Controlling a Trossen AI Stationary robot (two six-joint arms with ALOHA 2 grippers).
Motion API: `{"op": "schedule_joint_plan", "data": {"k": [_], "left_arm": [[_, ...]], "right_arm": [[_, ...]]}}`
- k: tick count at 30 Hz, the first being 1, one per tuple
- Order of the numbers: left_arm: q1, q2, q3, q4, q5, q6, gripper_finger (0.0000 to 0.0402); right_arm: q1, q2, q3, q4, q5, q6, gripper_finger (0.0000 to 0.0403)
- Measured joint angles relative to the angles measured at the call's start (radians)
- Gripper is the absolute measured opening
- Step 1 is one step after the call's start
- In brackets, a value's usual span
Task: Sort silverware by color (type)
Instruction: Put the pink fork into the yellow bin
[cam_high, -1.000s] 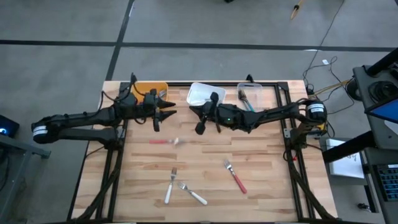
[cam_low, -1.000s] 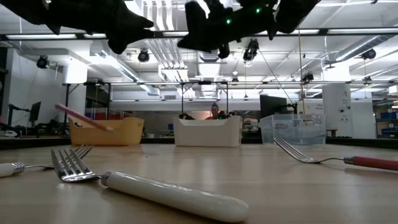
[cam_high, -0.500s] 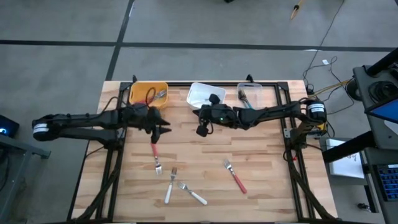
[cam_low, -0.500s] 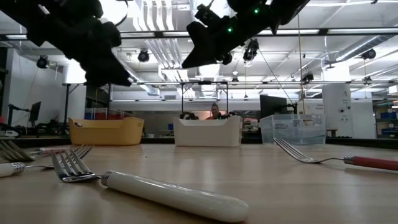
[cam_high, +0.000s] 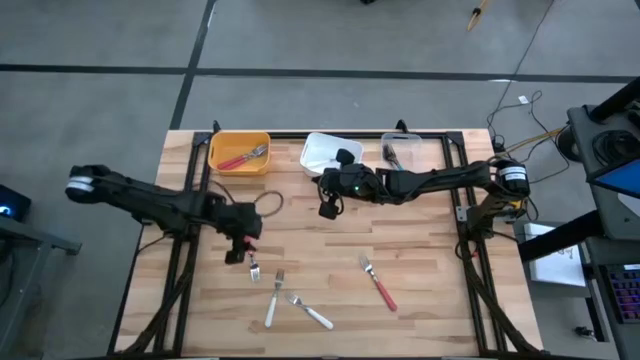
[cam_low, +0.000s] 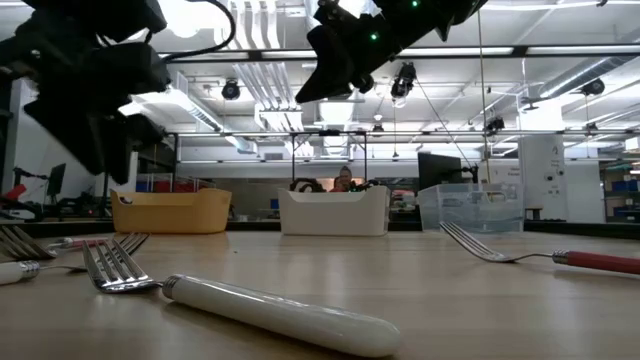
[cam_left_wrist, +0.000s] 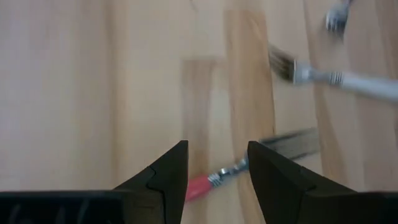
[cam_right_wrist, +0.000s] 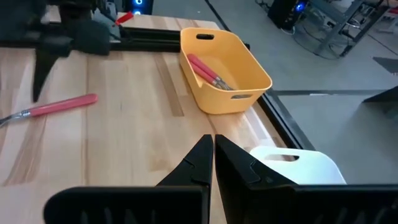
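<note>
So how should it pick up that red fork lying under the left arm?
Probably by the red handle of the red fork, coming straight down: it lies flat on the table, and the open left end effector already hangs above it.

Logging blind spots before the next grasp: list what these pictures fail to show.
- Red-handled fork under the left pincer: handle cut off by the left wrist view's edge and hidden behind a finger; in the high view the arm covers most of it.
- Clear bin: contents too small in the high view, only hazy through its wall in the low view.
- White bin: inside hidden by its wall in the low view.
</note>
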Motion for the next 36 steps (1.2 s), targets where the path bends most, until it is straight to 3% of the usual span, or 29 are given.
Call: {"op": "schedule_joint_plan", "data": {"k": [8,16,20,26,36], "left_arm": [[-0.085,0.185,0.035,-0.051,-0.027,0.01,0.0146],[-0.093,0.329,0.069,-0.09,-0.11,0.023,0.0146],[-0.093,0.382,0.111,-0.088,-0.219,-0.023,0.0146],[-0.091,0.43,0.208,-0.083,-0.508,-0.082,0.0146],[-0.074,0.437,0.259,-0.103,-0.449,0.25,0.0146]], "right_arm": [[0.002,-0.011,-0.001,-0.024,-0.027,-0.014,0.0008],[0.02,-0.011,-0.002,-0.057,-0.071,-0.014,0.0008],[0.033,-0.011,-0.003,-0.056,-0.071,-0.014,0.0008],[0.054,-0.011,-0.003,-0.061,-0.071,-0.014,0.0008],[0.079,-0.071,0.002,-0.266,-0.071,0.044,0.0009]]}}
